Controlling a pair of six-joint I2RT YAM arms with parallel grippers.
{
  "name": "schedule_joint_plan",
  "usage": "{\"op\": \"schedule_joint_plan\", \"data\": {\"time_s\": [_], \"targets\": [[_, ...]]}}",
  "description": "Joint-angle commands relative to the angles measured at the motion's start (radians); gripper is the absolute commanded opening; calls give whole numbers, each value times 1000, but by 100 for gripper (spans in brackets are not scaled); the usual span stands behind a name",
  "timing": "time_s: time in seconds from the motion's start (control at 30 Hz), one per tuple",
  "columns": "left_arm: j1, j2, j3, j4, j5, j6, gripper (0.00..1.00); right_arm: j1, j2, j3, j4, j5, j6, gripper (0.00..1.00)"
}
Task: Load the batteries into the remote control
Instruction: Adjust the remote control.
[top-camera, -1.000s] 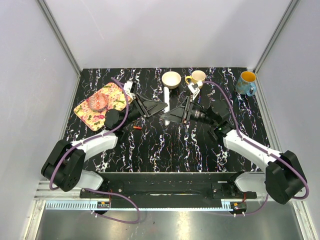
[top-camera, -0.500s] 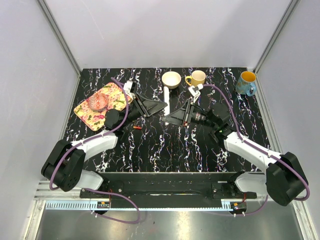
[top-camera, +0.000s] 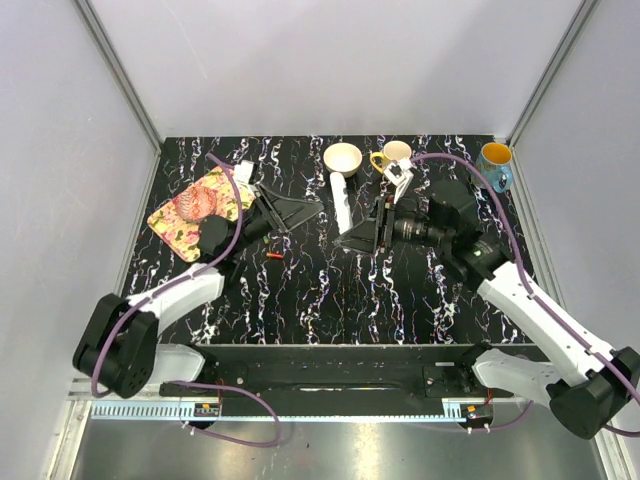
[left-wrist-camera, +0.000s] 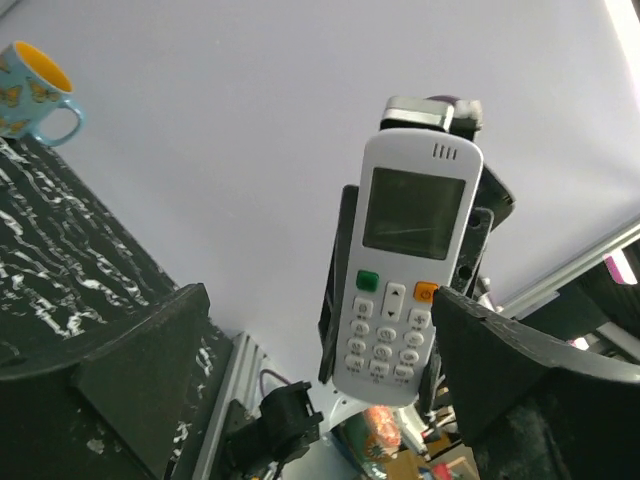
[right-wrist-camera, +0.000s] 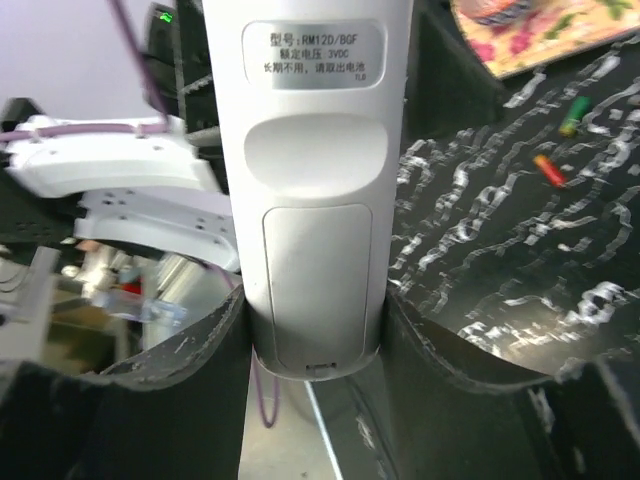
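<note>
A slim white rectangular plastic remote control (top-camera: 342, 203) is held off the black white-veined marble-pattern table (top-camera: 330, 300), just on the near side of a round cream bowl (top-camera: 343, 159). The right arm's tool (right-wrist-camera: 313, 290) pinches the handset by its long edges, one black finger on each side. Seen from the right wrist, the remote's back faces that camera, with a printed label and the battery cover in place. Seen from the left wrist, its front shows a grey screen, a green button, an orange button and rows of small pale keys.

The left arm's tool (top-camera: 310, 208) sits to the near left of the bowl, fingers spread wide and holding nothing, pointing toward the remote without touching it.

Farther toward the near left of the bowl, a small red cylinder (top-camera: 273, 256) and a small green cylinder (right-wrist-camera: 573, 110) lie on the table, too small to identify.

A yellow mug (top-camera: 393, 155) stands just right of the bowl, a blue mug with a yellow inside (top-camera: 493, 165) well to its right, and a floral rectangular tray (top-camera: 200, 210) well to its left.
</note>
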Motion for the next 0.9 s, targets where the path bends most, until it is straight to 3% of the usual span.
{"op": "schedule_joint_plan", "data": {"time_s": [0.0, 0.03, 0.1, 0.13, 0.33, 0.53, 0.87], "targets": [[-27, -144, 78, -291, -4, 250, 99, 40, 6, 115, -403, 195, -256, 0], [-39, -166, 128, -478, -56, 300, 99, 50, 14, 127, -458, 226, -271, 0], [-76, -209, 191, -663, -121, 446, 99, 64, 38, 153, -498, 320, -304, 0], [-88, -217, 259, -840, -206, 483, 99, 76, 43, 158, -520, 347, -307, 0], [-167, -189, 409, -1167, -386, 594, 99, 109, 51, 143, -475, 413, -253, 0], [-216, -169, 404, -1312, -504, 583, 93, 130, 48, 140, -437, 458, -218, 0], [-259, -97, 442, -1277, -507, 571, 85, 166, 81, 163, -426, 479, -212, 0]]}}
